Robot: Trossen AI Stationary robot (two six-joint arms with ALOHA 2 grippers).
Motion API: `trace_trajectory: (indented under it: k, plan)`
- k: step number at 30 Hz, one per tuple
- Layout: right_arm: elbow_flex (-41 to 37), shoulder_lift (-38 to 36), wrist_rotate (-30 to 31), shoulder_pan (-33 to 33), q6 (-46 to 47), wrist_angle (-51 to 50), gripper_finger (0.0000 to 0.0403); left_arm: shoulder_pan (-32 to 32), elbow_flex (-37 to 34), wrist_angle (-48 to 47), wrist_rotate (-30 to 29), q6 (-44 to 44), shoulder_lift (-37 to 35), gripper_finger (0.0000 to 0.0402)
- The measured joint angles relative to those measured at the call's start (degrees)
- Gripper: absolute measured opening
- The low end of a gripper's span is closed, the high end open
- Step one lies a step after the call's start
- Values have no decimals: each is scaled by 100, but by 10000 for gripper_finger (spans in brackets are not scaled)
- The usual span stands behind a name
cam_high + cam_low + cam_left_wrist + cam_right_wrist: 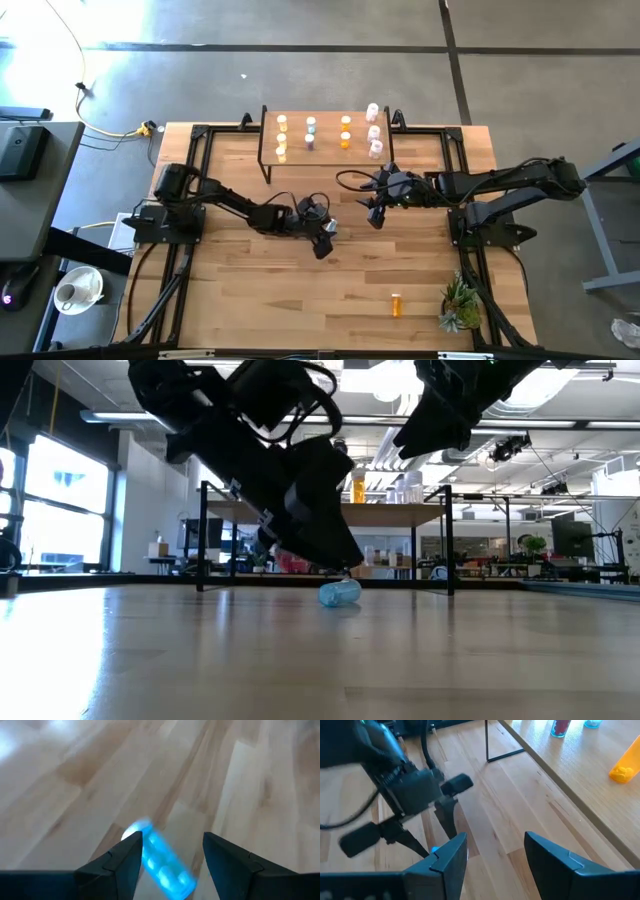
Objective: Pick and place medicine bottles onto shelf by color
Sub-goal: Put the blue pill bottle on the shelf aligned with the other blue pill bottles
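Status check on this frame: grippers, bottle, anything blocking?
Left gripper open, low over a blue bottle lying on the table. Right gripper open, empty, near the shelf. Nothing in the way.

Tabletop [250,300] w/ shelf [326,118] at far edge.
On tabletop: blue bottle [340,593] lying mid, orange bottle [396,304] + plant [460,306] near front; bottles standing on shelf.

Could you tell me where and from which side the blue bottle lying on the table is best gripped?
Grip the blue bottle across its round body, coming from straight above. It lies on its side on the table, and the left gripper is open astride it.
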Motion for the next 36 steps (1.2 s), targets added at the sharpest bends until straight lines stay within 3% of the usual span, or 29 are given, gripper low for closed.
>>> trace_trajectory:
  k: [9,16,28,36]
  plan:
    - [0,-2,0,0,-10,-2,188,2,-3,-283,-1,22,359,197]
    - [0,-2,0,0,51,-1,188,2,5,-495,45,702,352,194]
    - [0,-2,0,-2,151,-4,188,2,2,-548,189,1243,350,82]
    - [0,-2,-35,-1,277,-2,188,41,-36,-679,507,1432,185,91]
